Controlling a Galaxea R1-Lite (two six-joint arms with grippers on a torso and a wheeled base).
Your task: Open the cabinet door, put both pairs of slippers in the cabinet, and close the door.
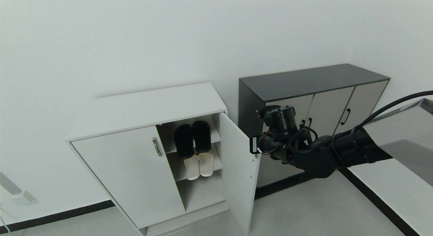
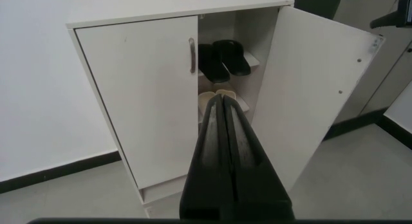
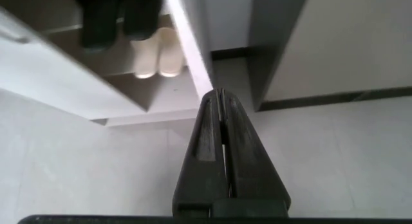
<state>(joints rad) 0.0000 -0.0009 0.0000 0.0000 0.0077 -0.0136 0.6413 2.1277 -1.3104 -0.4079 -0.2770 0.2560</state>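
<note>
Slippers [image 1: 199, 165] inside open cabinet [image 1: 149, 107]

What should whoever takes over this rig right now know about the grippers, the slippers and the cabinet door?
Left gripper: shut, empty, held in front of the cabinet.
Right gripper: shut, empty, at the outer edge of the open right door; contact cannot be told.
Black slippers: on the upper shelf.
White slippers: on the shelf below.
Done: door opened, both pairs inside.
Left: close the right door, probably by pushing its outer face with the right gripper.
</note>
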